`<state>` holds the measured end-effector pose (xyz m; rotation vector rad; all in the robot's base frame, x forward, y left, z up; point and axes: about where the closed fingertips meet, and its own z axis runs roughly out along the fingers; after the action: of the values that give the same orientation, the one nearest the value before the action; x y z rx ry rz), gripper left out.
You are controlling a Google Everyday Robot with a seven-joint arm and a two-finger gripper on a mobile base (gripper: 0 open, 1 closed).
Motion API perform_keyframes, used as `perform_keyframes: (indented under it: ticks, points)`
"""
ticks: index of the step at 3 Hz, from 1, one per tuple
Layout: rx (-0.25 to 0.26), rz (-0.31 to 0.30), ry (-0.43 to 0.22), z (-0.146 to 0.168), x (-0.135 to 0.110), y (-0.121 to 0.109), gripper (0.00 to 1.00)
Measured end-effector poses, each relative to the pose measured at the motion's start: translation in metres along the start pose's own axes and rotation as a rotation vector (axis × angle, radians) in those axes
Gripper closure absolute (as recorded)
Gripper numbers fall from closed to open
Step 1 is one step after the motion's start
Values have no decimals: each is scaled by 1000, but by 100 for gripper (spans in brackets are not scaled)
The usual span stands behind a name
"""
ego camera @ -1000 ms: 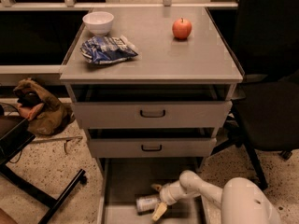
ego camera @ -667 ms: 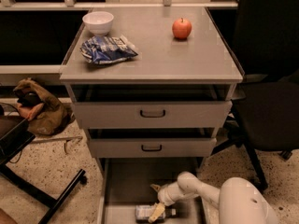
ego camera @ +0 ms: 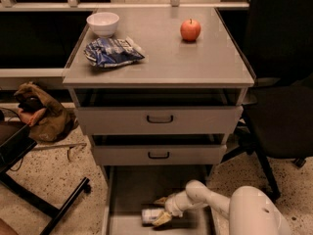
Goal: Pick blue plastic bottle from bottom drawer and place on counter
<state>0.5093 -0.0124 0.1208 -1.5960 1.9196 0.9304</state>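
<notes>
The blue plastic bottle (ego camera: 149, 215) lies on its side on the grey floor of the pulled-out bottom drawer (ego camera: 128, 190), near the front. My gripper (ego camera: 162, 211) reaches in from the right on a white arm (ego camera: 210, 202). It is low in the drawer at the bottle's right end. Its tan fingers (ego camera: 162, 220) are spread, one behind the bottle's end and one in front. The counter (ego camera: 161, 58) is the flat grey top of the cabinet, above the two shut drawers with black handles.
On the counter stand a white bowl (ego camera: 102, 23), a blue-and-white foil snack bag (ego camera: 112, 52) and a red apple (ego camera: 190, 30). A black chair (ego camera: 281, 111) stands at the right. A brown bag (ego camera: 41, 114) and a black chair leg (ego camera: 44, 204) are on the floor at the left.
My gripper has sunk lower and moved slightly left, closing in on the bottle's right end. The bottle has shifted back a little.
</notes>
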Motion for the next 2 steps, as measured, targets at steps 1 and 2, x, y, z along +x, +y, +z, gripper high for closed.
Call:
perform_keyframes:
  ticks: [1,2]
  points:
    - [0,0,0,0,0,0,65]
    - [20,6,-30,-14,-10,-3,88]
